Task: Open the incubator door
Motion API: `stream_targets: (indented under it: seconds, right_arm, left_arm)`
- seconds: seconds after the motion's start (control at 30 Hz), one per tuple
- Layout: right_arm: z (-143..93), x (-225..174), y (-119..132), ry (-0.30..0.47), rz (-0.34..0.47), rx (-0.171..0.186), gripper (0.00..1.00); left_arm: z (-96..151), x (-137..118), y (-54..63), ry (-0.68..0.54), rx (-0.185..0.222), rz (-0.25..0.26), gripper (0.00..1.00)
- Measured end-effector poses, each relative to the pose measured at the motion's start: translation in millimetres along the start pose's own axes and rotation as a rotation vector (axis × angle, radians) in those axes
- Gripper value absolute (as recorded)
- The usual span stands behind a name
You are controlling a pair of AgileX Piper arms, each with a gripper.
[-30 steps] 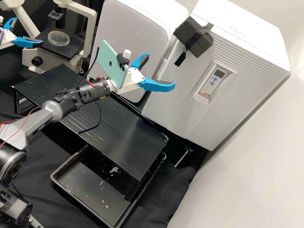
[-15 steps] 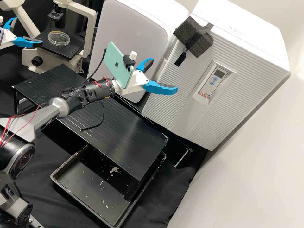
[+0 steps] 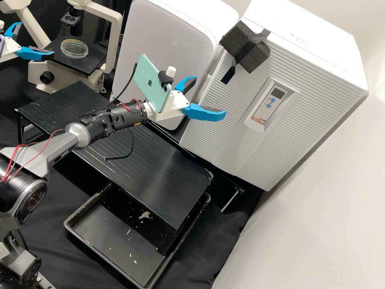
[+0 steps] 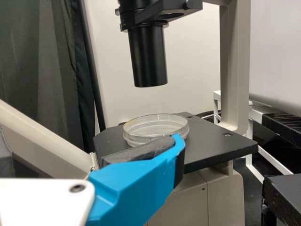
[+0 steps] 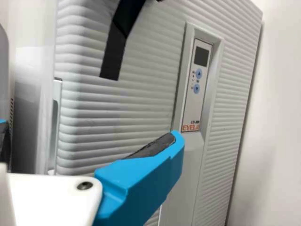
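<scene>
The incubator door is at the right side of the scene, past the black stand. It looks shut. The right gripper is in front of its left part, with its two blue fingers spread wide and nothing between them. I can't tell if a blue tip touches the door or is just near it.

Black foam blocks are stuck high on the door's left side, and a black strip hangs down from them. I think the job now is to get to a good place to pull, and the strip looks like the best bit to grab. The arm should go up a little and in slowly, so the strip goes between the two fingers. Then it can squeeze snugly and tug gently back toward the near side, swinging as the door swings. A fast yank might rip the strip off. Pushing too hard could just press the door shut. The phone on that arm sticks out, so it must not bump the white cabinet on the left.

The left gripper is open and empty by the glass dish. It is best left there.
</scene>
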Motion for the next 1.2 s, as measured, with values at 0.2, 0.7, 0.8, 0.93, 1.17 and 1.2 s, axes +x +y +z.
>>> stream_targets:
  seconds: [0.2, 0.7, 0.8, 0.93, 1.17, 1.2]
  right_arm:
    - [-0.8, 0.6, 0.7, 0.000, 0.003, 0.004, 0.00]
    - [0.5, 1.9, -1.7, -0.012, -0.003, 0.012, 0.00]
    - [0.8, 1.9, -1.8, -0.016, -0.003, 0.016, 0.00]
    - [0.8, 1.9, -1.8, -0.016, -0.003, 0.016, 0.00]
    - [0.9, 1.9, -1.8, -0.017, -0.004, 0.017, 0.00]
    - [0.9, 1.9, -1.8, -0.017, -0.004, 0.017, 0.00]
  left_arm:
    - [0.0, 0.0, 0.0, 0.000, 0.000, 0.000, 1.00]
    - [0.0, 0.0, 0.0, 0.000, 0.000, 0.000, 1.00]
    - [0.0, 0.0, 0.0, 0.000, 0.000, 0.000, 1.00]
    - [0.0, 0.0, 0.0, 0.000, 0.000, 0.000, 1.00]
    - [0.0, 0.0, 0.0, 0.000, 0.000, 0.000, 1.00]
    - [0.0, 0.0, 0.0, 0.000, 0.000, 0.000, 1.00]
